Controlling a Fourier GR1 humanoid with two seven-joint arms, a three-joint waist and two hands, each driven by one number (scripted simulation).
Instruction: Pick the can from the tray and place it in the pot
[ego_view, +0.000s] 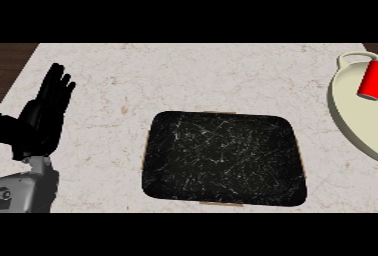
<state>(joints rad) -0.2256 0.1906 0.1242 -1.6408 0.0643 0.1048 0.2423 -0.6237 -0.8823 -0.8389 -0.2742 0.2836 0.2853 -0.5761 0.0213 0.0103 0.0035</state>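
Lying in the pot, the can is cut off by the view's right edge.

I am standing at a kitchen counter, and what lies under my eyes says so plainly. The worktop is a pale, cream-coloured stone slab with faint brown veining, the sort fitted in a home kitchen, and a strip of dark brown wood shows past its far left corner. On it sits a square black tray with rounded corners and a scratched, marbled surface, much like a baking pan. At the right edge stands a cream-coloured round cooking pot with a loop handle, and a red cylindrical can lies inside it.
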